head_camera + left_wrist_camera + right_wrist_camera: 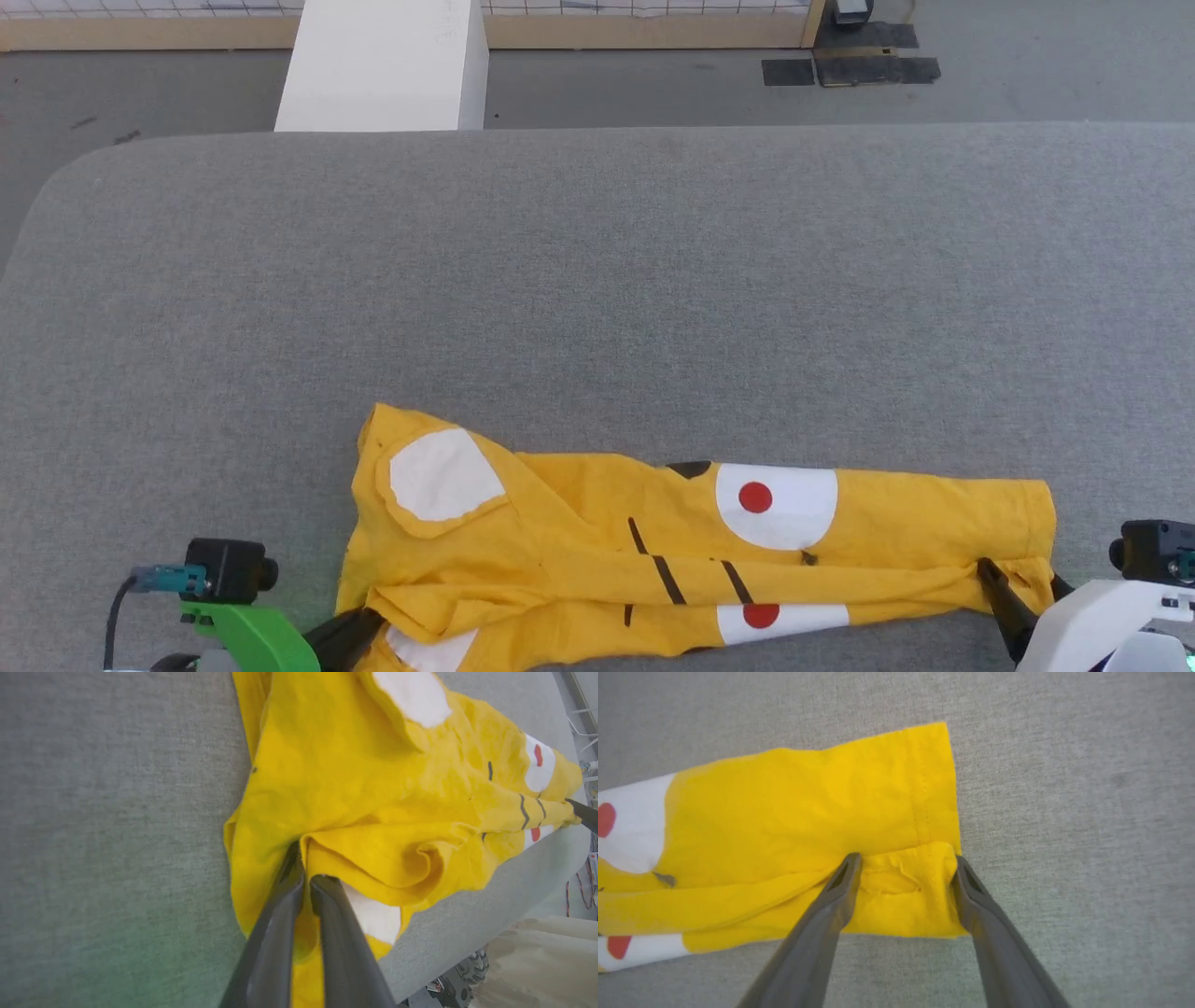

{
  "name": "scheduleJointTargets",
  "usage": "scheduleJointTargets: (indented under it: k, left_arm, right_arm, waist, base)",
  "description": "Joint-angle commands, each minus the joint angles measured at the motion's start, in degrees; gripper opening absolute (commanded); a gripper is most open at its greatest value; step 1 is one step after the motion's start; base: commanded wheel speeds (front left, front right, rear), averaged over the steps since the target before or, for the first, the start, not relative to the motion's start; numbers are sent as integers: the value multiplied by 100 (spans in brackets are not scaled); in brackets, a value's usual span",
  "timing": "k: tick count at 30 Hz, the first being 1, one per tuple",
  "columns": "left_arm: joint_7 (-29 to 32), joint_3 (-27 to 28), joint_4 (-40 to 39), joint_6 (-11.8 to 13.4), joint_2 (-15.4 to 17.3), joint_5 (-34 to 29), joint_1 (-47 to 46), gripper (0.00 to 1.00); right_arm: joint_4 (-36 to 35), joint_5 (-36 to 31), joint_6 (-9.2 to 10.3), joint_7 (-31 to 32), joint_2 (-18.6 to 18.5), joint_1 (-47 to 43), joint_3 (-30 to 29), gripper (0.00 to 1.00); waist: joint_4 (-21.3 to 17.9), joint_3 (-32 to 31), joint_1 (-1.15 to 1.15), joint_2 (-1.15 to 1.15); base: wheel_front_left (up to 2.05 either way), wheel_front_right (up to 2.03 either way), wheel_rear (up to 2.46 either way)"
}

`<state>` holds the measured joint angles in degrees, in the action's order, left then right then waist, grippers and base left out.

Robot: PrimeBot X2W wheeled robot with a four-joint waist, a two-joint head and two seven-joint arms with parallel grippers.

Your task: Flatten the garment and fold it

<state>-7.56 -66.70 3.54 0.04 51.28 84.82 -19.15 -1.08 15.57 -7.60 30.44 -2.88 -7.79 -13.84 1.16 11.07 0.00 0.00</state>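
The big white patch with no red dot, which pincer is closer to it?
Left. The left pincer pinches the shirt close to the big white patch, at that same end. The right pincer sits open at the hem, the shirt's other end.

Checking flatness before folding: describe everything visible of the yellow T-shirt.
The bright yellow cotton-looking T-shirt, printed with white patches, red dots and black lines, lies bunched in a long strip on the grey fabric surface. The left gripper is shut on a fold at one end; the open right gripper straddles its hemmed corner.
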Motion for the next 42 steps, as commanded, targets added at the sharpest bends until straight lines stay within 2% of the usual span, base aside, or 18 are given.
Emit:
scheduleJointTargets:
  k: [1, 9, 13, 15, 19, 22, 27, 30, 33, 38, 42]
  left_arm:
    - [-77, 55, -14, 27, 48, 51, -59, 100]
    - [-633, 506, -781, 310, 447, 152, 290, 100]
    - [-730, 978, -1198, 522, 553, 116, 563, 100]
    - [-739, 1477, -1377, 655, 490, 15, 772, 100]
    - [-741, 2639, -1552, 930, 106, -616, 1303, 100]
    - [-742, 3716, -1626, 1105, -469, -1414, 1781, 100]
    - [-742, 5093, -1750, 1081, -1431, -2835, 2542, 100]
    - [-743, 5501, -1733, 985, -1793, -3666, 2816, 100]
    - [-743, 5619, -1571, 811, -2071, -4336, 3027, 100]
    - [-743, 5622, -1243, 484, -2471, -4606, 3126, 100]
    - [-743, 5673, -1069, 269, -2603, -4685, 3059, 100]
  right_arm:
    - [-65, 99, 11, 111, 1, -62, 6, 100]
    - [-1281, 556, 11, 602, 1, -589, -279, 100]
    - [-1719, 546, 11, 503, 1, -715, -467, 100]
    - [-1839, 468, 11, 338, 1, -731, -556, 100]
    - [-1740, 294, 11, 30, 1, -743, -644, 100]
    - [-1520, 206, 11, -124, 1, -765, -622, 100]
    - [-1025, 84, 11, -291, 1, -726, -565, 100]
    - [-739, 11, 11, -386, 1, -634, -549, 100]
    - [-472, -49, 11, -513, 1, -499, -548, 100]
    - [-67, -152, 11, -591, 1, -289, -517, 100]
    - [299, -215, 11, -547, 1, -103, -487, 100]
  waist:
    - [-4, -10, 0, 0]
    - [4, -193, 0, 0]
    - [38, -287, 0, 0]
    - [69, -332, 0, 0]
    - [137, -392, 0, 0]
    - [187, -428, 0, 0]
    - [275, -486, 0, 0]
    - [330, -483, 0, 0]
    - [375, -473, 0, 0]
    - [461, -438, 0, 0]
    - [537, -381, 0, 0]
  base:
    - [0, 0, 0]
    - [0, 0, 0]
    - [0, 0, 0]
    - [0, 0, 0]
    - [0, 0, 0]
    - [0, 0, 0]
    - [0, 0, 0]
    - [0, 0, 0]
    - [0, 0, 0]
    - [0, 0, 0]
    - [0, 0, 0]
